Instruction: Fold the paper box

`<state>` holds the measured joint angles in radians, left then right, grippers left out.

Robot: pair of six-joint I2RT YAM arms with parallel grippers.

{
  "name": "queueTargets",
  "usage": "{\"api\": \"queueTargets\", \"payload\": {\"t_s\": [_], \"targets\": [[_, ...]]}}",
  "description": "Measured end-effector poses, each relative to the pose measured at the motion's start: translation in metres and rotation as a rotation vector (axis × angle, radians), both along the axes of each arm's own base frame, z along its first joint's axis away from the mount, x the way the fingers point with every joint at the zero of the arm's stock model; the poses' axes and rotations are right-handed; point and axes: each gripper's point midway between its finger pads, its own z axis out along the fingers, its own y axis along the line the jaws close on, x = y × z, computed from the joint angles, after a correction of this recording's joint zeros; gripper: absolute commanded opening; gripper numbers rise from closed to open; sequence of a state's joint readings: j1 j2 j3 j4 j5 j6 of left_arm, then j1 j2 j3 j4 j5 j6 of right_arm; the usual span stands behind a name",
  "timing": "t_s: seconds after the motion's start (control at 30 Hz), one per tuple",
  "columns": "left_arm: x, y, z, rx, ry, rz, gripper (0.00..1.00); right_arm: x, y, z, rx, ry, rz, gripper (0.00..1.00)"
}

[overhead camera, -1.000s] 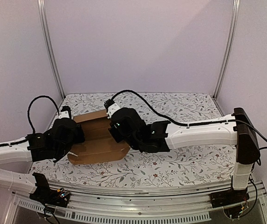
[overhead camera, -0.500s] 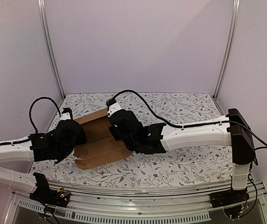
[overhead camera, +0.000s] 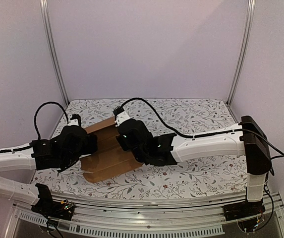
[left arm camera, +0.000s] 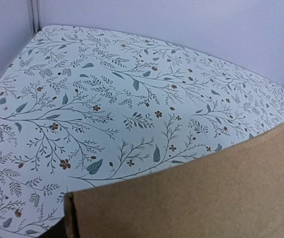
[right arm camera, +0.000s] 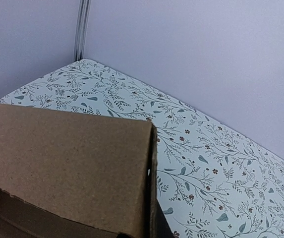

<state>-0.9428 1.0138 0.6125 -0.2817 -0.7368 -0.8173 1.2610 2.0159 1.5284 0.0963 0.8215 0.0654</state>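
Right now, caught between both arms: the paper box (overhead camera: 109,161), a brown cardboard piece held slantwise left of centre above the flowered table (overhead camera: 196,114), creased into several panels and judged only partly formed. Flanked closely by the left gripper (overhead camera: 86,145) on its left side and the right gripper (overhead camera: 126,135) on its far right side. Impossible to see any fingers from above, hidden as they are under the dark wrist housings. Seen from the left wrist, the paper box (left arm camera: 206,198) as a flat brown panel filling the near right corner; seen from the right wrist, the paper box (right arm camera: 67,168) as a panel bent down along one sharp edge. The right gripper is nearly shut, most likely clamped on cardboard, but cannot tell whether the left one is spread wide, narrowed, or clamped on cardboard.

Probably most at risk: the creases. Pushing inward from both sides at once could buckle a panel across its middle instead of along a score line. Letting go on one side too early could let a bent flap spring back flat. Pressing down at a slant could send the whole piece skating over the smooth cloth towards the near edge. Also worth watching: two wrists working so close together, with a knock between them likely to jolt the cardboard loose.
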Motion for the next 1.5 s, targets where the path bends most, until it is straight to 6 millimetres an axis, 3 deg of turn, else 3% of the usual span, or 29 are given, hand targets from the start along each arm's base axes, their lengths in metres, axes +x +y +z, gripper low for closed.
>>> {"api": "queueTargets", "payload": {"t_s": [0.2, 0.43, 0.63, 0.73, 0.9, 1.2, 1.5], "targets": [[-0.007, -0.008, -0.001, -0.003, 0.052, -0.065, 0.69, 0.007, -0.009, -0.014, -0.018, 0.003, -0.015, 0.0], [-0.023, -0.021, -0.004, -0.015, 0.123, -0.2, 0.69, 0.02, -0.034, -0.056, -0.09, 0.05, -0.026, 0.0], [-0.034, -0.021, 0.007, -0.024, 0.119, -0.271, 0.71, 0.027, -0.06, -0.098, -0.158, 0.127, 0.019, 0.0], [-0.035, -0.018, 0.02, -0.014, 0.094, -0.285, 0.72, 0.024, -0.062, -0.105, -0.15, 0.152, 0.086, 0.0], [-0.031, -0.021, 0.036, 0.014, 0.057, -0.311, 0.72, 0.008, -0.044, -0.111, -0.116, 0.173, 0.267, 0.0], [-0.023, -0.047, 0.02, 0.063, 0.105, -0.385, 0.68, -0.019, -0.005, -0.097, -0.009, 0.167, 0.522, 0.0], [-0.018, -0.077, 0.002, 0.033, 0.151, -0.459, 0.51, -0.032, 0.011, -0.128, 0.017, 0.192, 0.638, 0.0]]}}
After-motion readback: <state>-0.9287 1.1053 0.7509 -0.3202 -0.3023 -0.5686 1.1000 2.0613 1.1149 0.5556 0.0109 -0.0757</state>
